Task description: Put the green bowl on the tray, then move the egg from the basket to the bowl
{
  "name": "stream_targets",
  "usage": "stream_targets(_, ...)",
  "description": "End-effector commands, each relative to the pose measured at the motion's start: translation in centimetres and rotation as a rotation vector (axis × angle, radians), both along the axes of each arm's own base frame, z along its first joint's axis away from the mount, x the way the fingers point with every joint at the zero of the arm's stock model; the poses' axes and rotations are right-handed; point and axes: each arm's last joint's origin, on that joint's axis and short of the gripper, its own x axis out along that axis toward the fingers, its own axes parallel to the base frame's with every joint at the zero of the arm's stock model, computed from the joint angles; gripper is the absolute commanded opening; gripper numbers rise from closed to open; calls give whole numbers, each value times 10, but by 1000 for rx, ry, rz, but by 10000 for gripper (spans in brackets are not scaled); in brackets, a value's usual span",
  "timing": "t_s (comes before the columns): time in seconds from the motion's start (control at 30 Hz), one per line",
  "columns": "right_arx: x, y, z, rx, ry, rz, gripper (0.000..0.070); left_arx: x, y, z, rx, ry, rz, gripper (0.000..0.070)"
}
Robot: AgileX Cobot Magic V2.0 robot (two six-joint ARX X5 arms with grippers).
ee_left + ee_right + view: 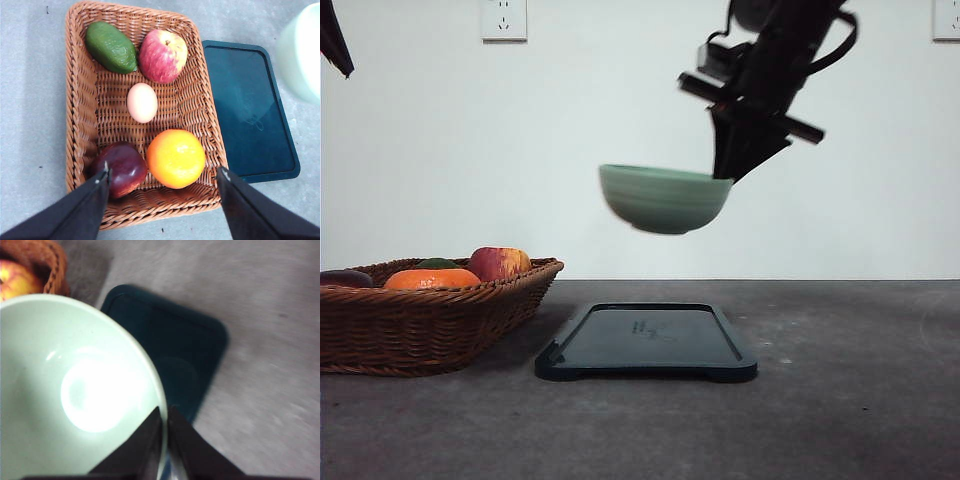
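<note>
Above the tray (646,343), the right gripper (164,427) pinches the green bowl (664,198) by its rim, held aloft. Step one: lowering required. Left gripper (162,181) spread over basket (80,100) (egg (142,102) inside).

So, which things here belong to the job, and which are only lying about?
For the job: green bowl held by right gripper, tray, basket, egg.
Lying about: apple, orange, avocado, dark red fruit.
</note>
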Motion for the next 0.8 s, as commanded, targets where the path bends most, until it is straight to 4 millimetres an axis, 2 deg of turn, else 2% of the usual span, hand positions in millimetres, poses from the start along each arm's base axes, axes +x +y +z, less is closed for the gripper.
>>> stream_targets(0.0,6,11,-7,1,6,4,0,2,-1,7,2,-26,-14,430)
stream_targets(0.17,13,25,-36,-31,63,26,0,2,-1,7,2,-26,-14,430)
stream_targets(0.33,19,30,-58,-56,105,27,0,2,-1,7,2,-26,-14,430)
stream_targets(0.53,23,31,-75,-102,140,13,0,2,-1,7,2,-26,-14,430)
stream_targets(0.63,23,31,-78,-108,150,17,3,2,-1,7,2,-25,-14,430)
stream_targets(0.7,23,32,-78,-108,148,20,68,2,-1,7,2,-25,-14,430)
stream_targets(0.77,22,34,-78,-108,148,24,206,2,-1,7,2,-25,-14,430)
